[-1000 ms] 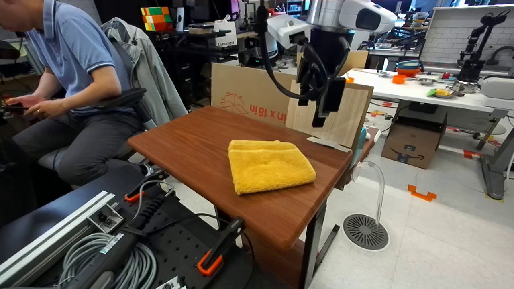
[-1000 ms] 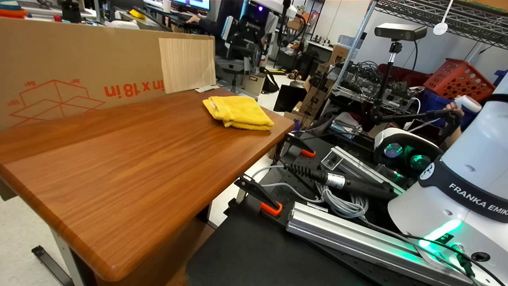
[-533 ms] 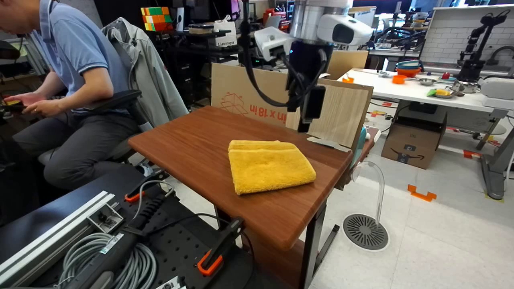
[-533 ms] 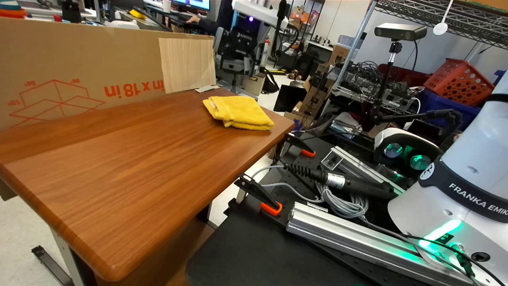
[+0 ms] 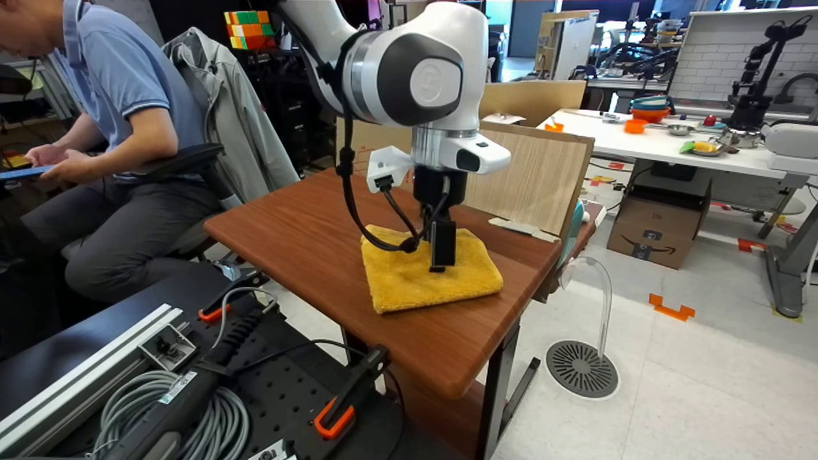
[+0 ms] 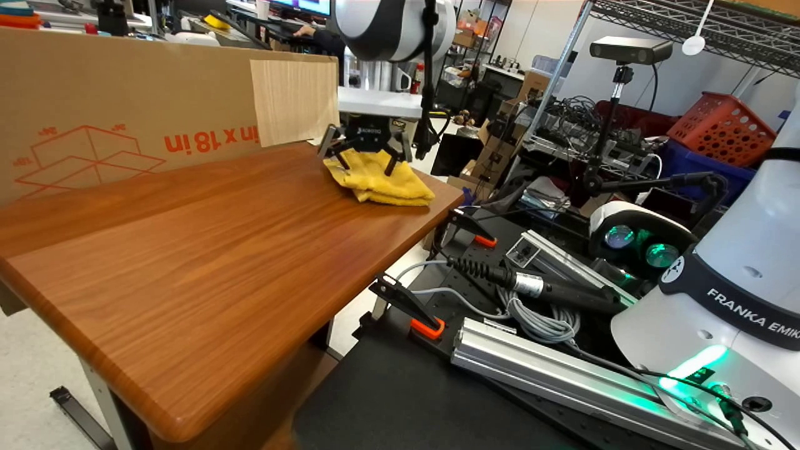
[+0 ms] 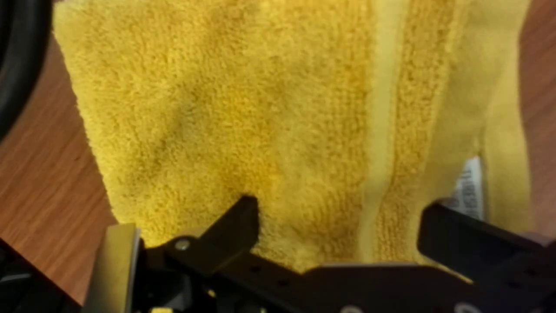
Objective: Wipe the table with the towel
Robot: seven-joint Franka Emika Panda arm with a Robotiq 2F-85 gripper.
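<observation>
Towel (image 5: 409, 281) on table (image 6: 206, 269), under spread jaws; red basket (image 6: 719, 130), contents unclear.

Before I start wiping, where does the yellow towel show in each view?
In an exterior view: the towel, just below and right of centre.
In an exterior view: the towel, just above centre.
In the wrist view: the towel, filling most of the picture.
Shared landmark: the brown tabletop, under the towel in all three.

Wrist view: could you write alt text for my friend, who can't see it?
A folded yellow towel fills most of the picture, lying on a reddish-brown wood-grain table. Dark robot jaws, spread wide apart, reach in from the bottom edge over the towel, one beside its white label.
</observation>
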